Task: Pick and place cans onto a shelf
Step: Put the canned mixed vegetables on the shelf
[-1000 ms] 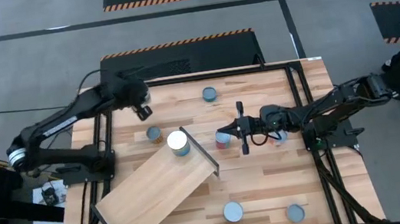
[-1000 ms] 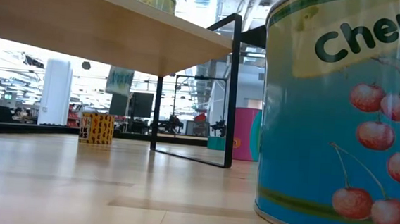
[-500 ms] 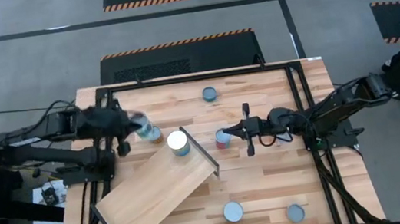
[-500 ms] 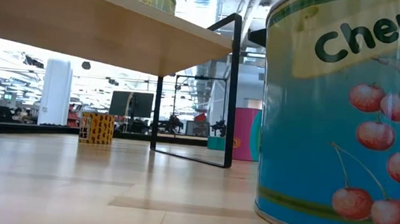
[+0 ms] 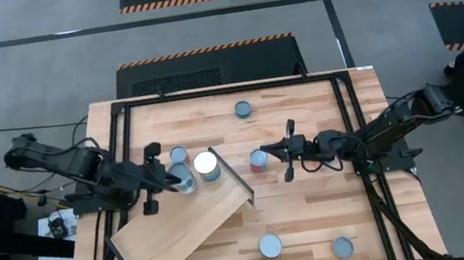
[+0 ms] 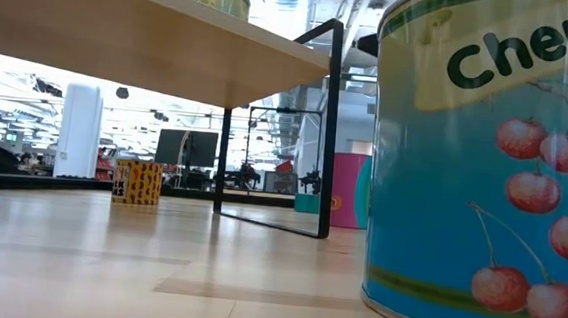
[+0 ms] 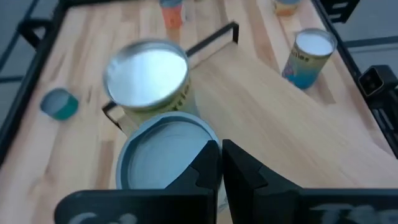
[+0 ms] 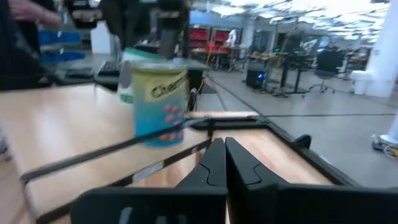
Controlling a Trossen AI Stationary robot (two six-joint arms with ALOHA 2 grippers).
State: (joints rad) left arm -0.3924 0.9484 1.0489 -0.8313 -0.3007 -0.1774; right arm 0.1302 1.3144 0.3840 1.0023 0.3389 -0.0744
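Observation:
The shelf [image 5: 182, 226] is a light-wood plank lying slantwise on the table, with its dark raised edge [image 5: 231, 173] toward the middle. A white-topped can [image 5: 206, 165] stands on it by that edge. My left gripper [image 5: 170, 181] reaches in from the table's left, its fingers close together at a grey-topped can [image 5: 185, 184] at the shelf's far long edge; this can also shows in the left wrist view [image 7: 163, 155]. My right gripper [image 5: 265, 152] is shut, pointing toward the table's left, its tips just right of a red can [image 5: 259, 161]. My left gripper has its fingers [image 7: 239, 171] close together over the grey-topped can's rim [image 7: 210, 138], on the side nearest the arm. It comes slanting down from the table's left. The can is tilted beside the white-topped can; whether it rests on the shelf, I cannot tell. My right gripper's tips are next to the red can's right side; whether they touch it, I cannot tell.
Loose cans stand on the table: one at the far middle [image 5: 243, 108], one left of the shelf's raised end [image 5: 179, 155], two near the front edge [image 5: 270, 245] [image 5: 343, 246]. A large cherry-labelled can [image 6: 484, 163] fills the low view's right. A black frame [image 5: 350, 123] borders the tabletop.
My left gripper has swung from the table's far left toward the near edge, down to the shelf's raised end, and the grey-topped can came with it. My right gripper has drawn back a little toward the table's right edge, away from the red can.

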